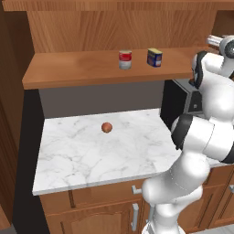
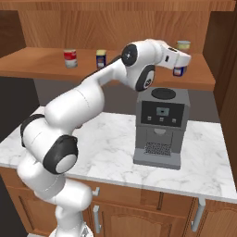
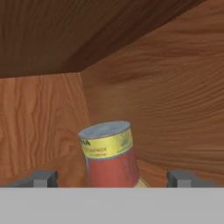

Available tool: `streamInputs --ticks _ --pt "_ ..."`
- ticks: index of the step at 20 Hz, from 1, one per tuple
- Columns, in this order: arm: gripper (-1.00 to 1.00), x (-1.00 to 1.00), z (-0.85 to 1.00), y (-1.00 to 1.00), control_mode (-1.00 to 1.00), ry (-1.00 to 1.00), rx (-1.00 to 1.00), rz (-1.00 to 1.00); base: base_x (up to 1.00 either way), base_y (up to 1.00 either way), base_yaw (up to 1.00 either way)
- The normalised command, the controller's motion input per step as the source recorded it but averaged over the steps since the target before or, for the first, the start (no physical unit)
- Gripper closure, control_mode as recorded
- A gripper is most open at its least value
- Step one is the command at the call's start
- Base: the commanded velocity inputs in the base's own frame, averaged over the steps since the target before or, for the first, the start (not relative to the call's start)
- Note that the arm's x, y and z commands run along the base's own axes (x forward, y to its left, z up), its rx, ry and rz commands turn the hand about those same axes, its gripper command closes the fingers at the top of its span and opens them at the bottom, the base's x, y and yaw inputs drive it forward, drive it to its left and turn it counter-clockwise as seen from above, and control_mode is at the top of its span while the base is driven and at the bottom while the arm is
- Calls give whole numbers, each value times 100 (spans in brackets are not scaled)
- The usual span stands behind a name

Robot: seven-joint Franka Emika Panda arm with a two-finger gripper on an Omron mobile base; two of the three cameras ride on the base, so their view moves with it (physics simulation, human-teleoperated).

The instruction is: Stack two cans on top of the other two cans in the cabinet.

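Red-and-yellow labelled small cylinder can with a silver-blue lid stands upright on a dark blue can on the brown wooden cabinet shelf, deep in the far right corner where the wood-grain back panel meets the side wall. My gripper faces it square on: both dark fingertips sit spread wide, one each side of the can, nothing pinched between them. Can looks centred in the gap but I judge it a bit beyond the tips, not touching either one.

In the right base view my gripper hangs at that same end of the shelf, above the grey coffee machine; a dark blue can peeks out just under the hand, and the labelled can's top shows above it.

Handling guess: rigid metal, light, smooth sides so it could slip; a round body, so take it mid-height across the label, pads on opposite sides, not at the lid rim. It may tip if nudged off-centre.

Well away along the shelf from that corner stand the red-and-white can with silver top and another dark blue can with yellow, just beside each other, apart.
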Motion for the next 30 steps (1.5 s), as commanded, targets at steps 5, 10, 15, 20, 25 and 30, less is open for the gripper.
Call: streamInputs --ticks 5,10,15,20,25,30 --pt "-100 -23 5 40 -100 -1 -3 -6 0 0 0" --pt "-100 -27 4 50 -100 0 0 -4 0 0 0" --pt "-100 -23 6 59 -100 5 0 2 0 0 0" --pt "-100 -17 4 60 -100 22 0 20 0 0 0" --pt "-100 -15 2 51 -100 25 0 28 0 0 0" --pt "-100 -10 6 32 -100 22 1 28 0 0 0"
